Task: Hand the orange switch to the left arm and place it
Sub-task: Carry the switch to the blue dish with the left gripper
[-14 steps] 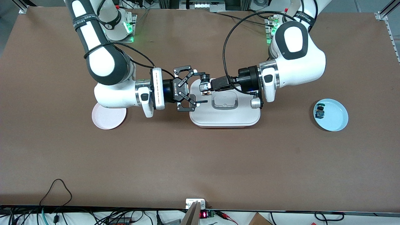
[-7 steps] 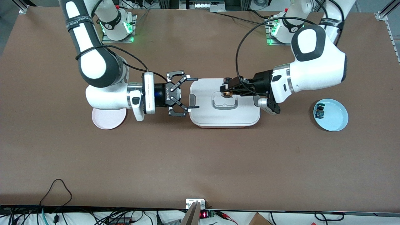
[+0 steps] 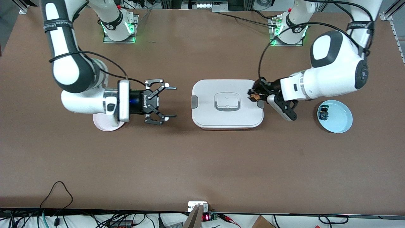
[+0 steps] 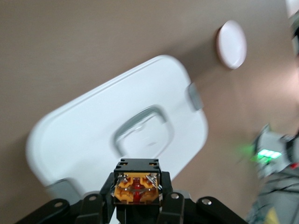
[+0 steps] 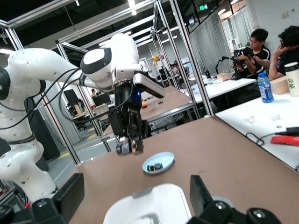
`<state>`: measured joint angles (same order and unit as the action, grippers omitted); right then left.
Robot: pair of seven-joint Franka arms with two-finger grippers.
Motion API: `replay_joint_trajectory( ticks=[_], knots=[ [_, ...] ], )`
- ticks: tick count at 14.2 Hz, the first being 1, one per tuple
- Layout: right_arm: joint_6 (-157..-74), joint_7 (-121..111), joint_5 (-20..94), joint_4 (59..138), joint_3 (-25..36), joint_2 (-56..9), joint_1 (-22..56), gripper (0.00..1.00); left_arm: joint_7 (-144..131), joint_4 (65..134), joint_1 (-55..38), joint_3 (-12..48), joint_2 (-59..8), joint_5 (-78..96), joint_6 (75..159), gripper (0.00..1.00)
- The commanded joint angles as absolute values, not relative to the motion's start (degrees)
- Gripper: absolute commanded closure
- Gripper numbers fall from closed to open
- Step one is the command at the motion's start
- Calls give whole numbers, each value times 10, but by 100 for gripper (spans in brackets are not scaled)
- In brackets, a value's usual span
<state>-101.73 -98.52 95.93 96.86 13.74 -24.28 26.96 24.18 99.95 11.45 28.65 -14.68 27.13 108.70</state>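
Observation:
The orange switch (image 3: 253, 96) is up in the air in my left gripper (image 3: 255, 94), which is shut on it over the edge of the white box (image 3: 208, 91) at the left arm's end. In the left wrist view the switch (image 4: 137, 182) shows its orange terminal face between the black fingers, with the box (image 4: 88, 126) below. My right gripper (image 3: 174, 102) is open and holds nothing, over bare table between the box and a pink plate (image 3: 106, 126). The right wrist view looks across the box (image 5: 156, 203) at my left gripper (image 5: 129, 140) and the switch (image 5: 127, 148).
A light blue plate (image 3: 341, 122) holding a small blue-and-green switch (image 3: 323, 114) sits toward the left arm's end of the table. The pink plate lies partly under the right arm's wrist. Cables run along the table's near edge.
The two grippers have drawn apart. My left gripper carried the switch from the box's right-arm end across the lid to its left-arm end. My open right gripper backed away toward the pink plate.

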Motion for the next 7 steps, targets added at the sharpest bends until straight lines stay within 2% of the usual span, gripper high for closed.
replay_joint_trajectory(
  ticks=[1,7],
  knots=[
    [-996,-977,909,985,157,-226,249,0,368,1001,154,290,-148,167,1056,88],
    [-967,-817,796,990,178,-217,235,0,594,1003,271,289,-199,-44,1046,88]
  ],
)
